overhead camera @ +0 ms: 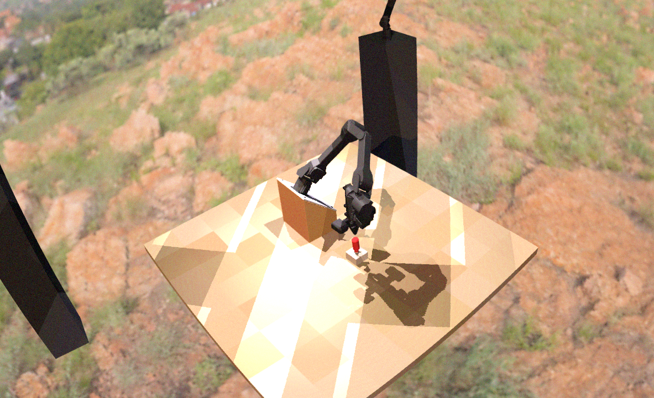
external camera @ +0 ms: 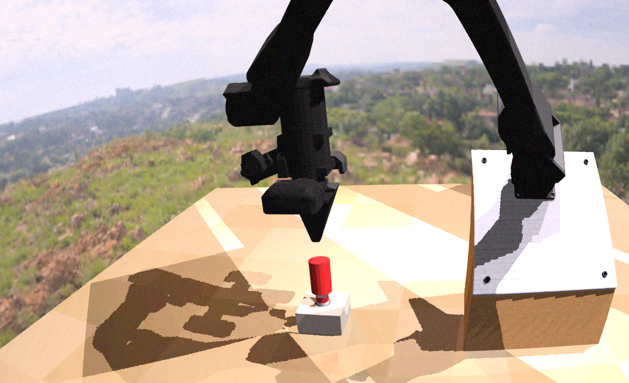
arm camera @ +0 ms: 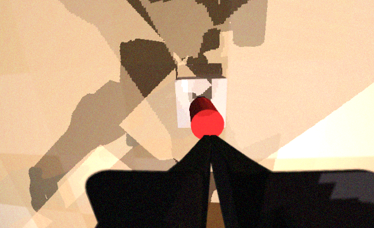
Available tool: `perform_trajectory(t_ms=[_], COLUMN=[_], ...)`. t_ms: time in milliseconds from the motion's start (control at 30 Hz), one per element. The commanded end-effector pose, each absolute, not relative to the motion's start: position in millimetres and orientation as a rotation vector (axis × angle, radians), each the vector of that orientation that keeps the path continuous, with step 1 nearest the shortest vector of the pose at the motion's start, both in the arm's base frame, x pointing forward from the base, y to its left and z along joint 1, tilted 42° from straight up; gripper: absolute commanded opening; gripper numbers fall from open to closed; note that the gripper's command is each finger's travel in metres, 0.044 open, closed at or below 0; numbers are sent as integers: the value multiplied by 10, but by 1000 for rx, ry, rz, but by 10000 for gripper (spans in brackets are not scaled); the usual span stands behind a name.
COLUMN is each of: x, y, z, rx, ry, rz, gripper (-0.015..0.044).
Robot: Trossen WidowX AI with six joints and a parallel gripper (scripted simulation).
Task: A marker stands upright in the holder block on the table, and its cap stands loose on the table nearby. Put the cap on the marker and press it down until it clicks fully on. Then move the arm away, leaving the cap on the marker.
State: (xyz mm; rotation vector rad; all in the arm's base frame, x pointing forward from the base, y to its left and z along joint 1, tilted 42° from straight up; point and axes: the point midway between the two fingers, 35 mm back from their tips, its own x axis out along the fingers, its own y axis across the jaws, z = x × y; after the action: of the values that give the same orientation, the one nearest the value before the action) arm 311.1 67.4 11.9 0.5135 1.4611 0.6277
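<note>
Directly below closed, empty gripper (external camera: 315, 236) — red cap (external camera: 319, 280), apart.

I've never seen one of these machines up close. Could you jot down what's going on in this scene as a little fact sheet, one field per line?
Cap: red cap sits upright on the marker, whose silver barrel just shows beneath it
Holder: small white holder block on the table
Gripper: gripper shut, holding nothing
Gripper position: above the cap, with a clear gap, not touching
Arm base: mounted on a sloped white-topped box beside the holder
Task stage: cap is on; whether it is fully clicked down cannot be told
</note>
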Motion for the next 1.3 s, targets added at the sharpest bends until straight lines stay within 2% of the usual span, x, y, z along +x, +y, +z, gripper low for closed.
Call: perform_trajectory(t_ms=[0,900,1133,1267], x=[3107,3122,3128,3124], y=[705,887,299,281], z=[83,-112,524,547], rx=[515,512,510,510], ry=[1463,1457,1459,1459], rz=[626,626,621,621], gripper=[0,0,0,0])
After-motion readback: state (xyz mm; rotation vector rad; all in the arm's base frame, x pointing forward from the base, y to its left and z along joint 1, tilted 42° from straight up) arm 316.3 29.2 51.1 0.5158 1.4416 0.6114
